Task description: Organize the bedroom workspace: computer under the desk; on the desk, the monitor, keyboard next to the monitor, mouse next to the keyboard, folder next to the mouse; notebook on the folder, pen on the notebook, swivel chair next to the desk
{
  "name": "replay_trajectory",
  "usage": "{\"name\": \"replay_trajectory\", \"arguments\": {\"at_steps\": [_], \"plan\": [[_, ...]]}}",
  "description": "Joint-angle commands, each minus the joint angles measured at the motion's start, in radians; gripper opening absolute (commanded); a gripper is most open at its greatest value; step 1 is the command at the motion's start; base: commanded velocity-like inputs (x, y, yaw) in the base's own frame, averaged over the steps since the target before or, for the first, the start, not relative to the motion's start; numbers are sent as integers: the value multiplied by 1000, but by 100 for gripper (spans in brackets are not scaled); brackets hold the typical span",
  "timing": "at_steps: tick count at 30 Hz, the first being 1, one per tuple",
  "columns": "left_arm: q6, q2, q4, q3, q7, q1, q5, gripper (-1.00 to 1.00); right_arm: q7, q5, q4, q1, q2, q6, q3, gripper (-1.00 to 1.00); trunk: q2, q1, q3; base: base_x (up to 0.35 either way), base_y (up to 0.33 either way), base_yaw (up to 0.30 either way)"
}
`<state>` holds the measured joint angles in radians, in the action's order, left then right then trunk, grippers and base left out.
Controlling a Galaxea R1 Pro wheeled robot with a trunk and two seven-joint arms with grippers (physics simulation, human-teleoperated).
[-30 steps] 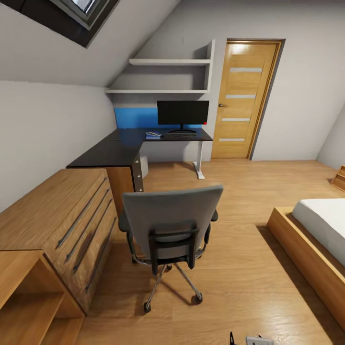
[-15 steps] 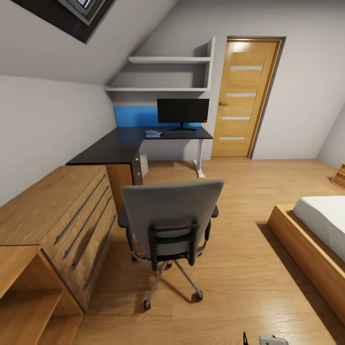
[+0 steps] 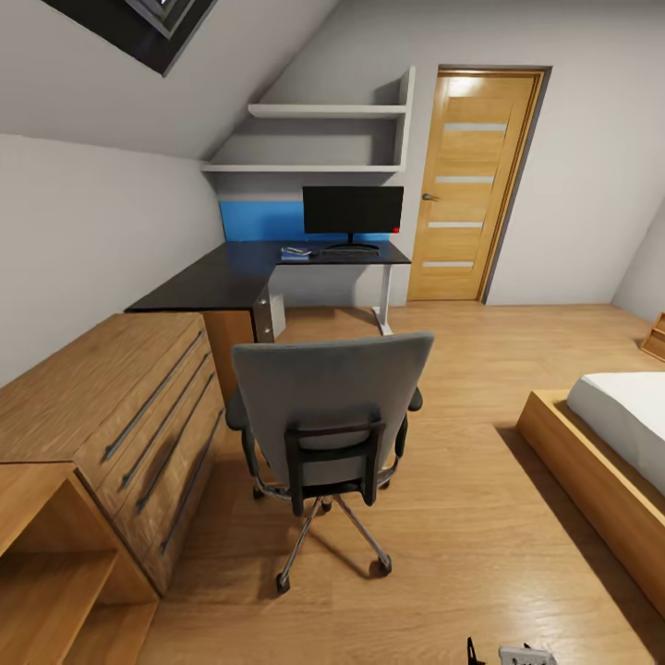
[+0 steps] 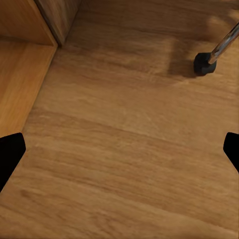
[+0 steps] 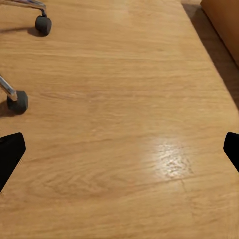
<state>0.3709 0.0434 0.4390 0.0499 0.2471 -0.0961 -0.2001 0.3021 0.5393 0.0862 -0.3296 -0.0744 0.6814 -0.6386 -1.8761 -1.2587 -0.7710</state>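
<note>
The swivel chair [image 3: 328, 434] stands in the middle of the wood floor [image 3: 480, 554], its grey back turned to the camera, well short of the black L-shaped worktop [image 3: 231, 277] in the far corner of the room. On that worktop the monitor [image 3: 353, 211] stands upright against the blue wall panel [image 3: 259, 222]; the keyboard [image 3: 349, 250] lies just in front of its stand, and a small blue folder [image 3: 296, 254] with something pale on top lies just beside the keyboard, too small to make out further. The left tool [image 4: 119, 154] hangs over bare floor with its two dark fingertips [image 4: 10, 154] spread wide and nothing between them; one chair castor [image 4: 203, 63] on a metal leg shows ahead of it, and the lower edge of a wooden cabinet [image 4: 20, 30] is close by. The right tool [image 5: 119, 154] is likewise spread wide and holds nothing, above the floor, with two castors [image 5: 18, 102] of the chair nearby. A light wood chest of drawers [image 3: 120, 416] runs along the left wall between the open shelf unit [image 3: 46, 573] in the near corner and the worktop's drawer unit [image 3: 263, 319]. A wood-framed bed [image 3: 600, 462] with a white mattress sits at the right, a wooden door [image 3: 471, 185] stands closed beyond the worktop, and two white wall shelves [image 3: 323, 139] hang above the monitor. The chair stands between the robot and the worktop.
</note>
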Motion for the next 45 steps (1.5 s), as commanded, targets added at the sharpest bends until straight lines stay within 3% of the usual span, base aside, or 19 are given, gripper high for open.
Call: {"name": "replay_trajectory", "arguments": {"at_steps": [1, 3, 4, 6, 7, 9, 13, 15, 17, 21, 29, 34, 40, 45], "plan": [[2, 0, -1, 6, 4, -1, -8, 100, 8, 2, 3, 0, 4, 9, -10, 100, -8, -4, -4, 0, 0, 0], [-3, 2, -2, 7, 5, -1, -9, 100, 9, 2, 4, 0, 10, 12, -11, 100, -22, -11, -10, 0, 0, 0], [-271, 27, 249, 10, 7, -18, -5, 100, 12, 0, 99, -5, 13, 40, -6, 100, -29, -15, -14, 0, 0, 0], [-359, 31, 307, 10, 7, -37, -5, 100, 14, 0, 128, -22, 14, 37, -5, 100, -43, -23, -20, 0, 0, 0], [-499, 78, 338, 11, 8, -169, -4, 100, 14, 0, 234, -93, 18, -94, -6, 100, -50, -27, -23, 0, 0, 0], [-553, 100, 314, 11, 8, -238, -4, 100, 12, 0, 306, -122, 20, -211, -6, 100, -64, -34, -29, 0, 0, 0], [-634, 131, 282, 13, 5, -319, -4, 100, 10, 1, 400, -156, 20, -362, -6, 100, -92, -50, -42, 0, 0, 0], [-651, 131, 277, 13, 1, -339, -3, 100, 7, 2, 423, -167, 23, -408, -6, 100, -106, -57, -48, 0, 0, 0], [-663, 131, 270, 16, -2, -354, -4, 100, -17, 1, 433, -178, 44, -449, -6, 100, -120, -65, -54, 0, 0, 0], [-663, 131, 242, 18, -5, -359, -2, 100, -68, -3, 397, -183, 62, -463, -6, 100, -148, -80, -67, 0, 0, 0], [-660, 131, 218, 28, -6, -361, 0, 100, -113, -6, 366, -186, 68, -461, -7, 100, -204, -111, -92, 0, 0, 0], [-617, 131, 216, 80, -4, -361, 0, 100, -108, -7, 368, -186, 71, -384, -11, 100, -239, -130, -108, 0, 0, 0], [-587, 131, 216, 94, -1, -361, -1, 100, -81, -7, 366, -186, 79, -337, -13, 100, -281, -153, -126, 0, 0, 77], [-582, 131, 216, 97, 3, -361, -2, 100, -6, -8, 368, -186, 87, -326, -14, 100, -316, -172, -142, 0, 0, 145]]}}
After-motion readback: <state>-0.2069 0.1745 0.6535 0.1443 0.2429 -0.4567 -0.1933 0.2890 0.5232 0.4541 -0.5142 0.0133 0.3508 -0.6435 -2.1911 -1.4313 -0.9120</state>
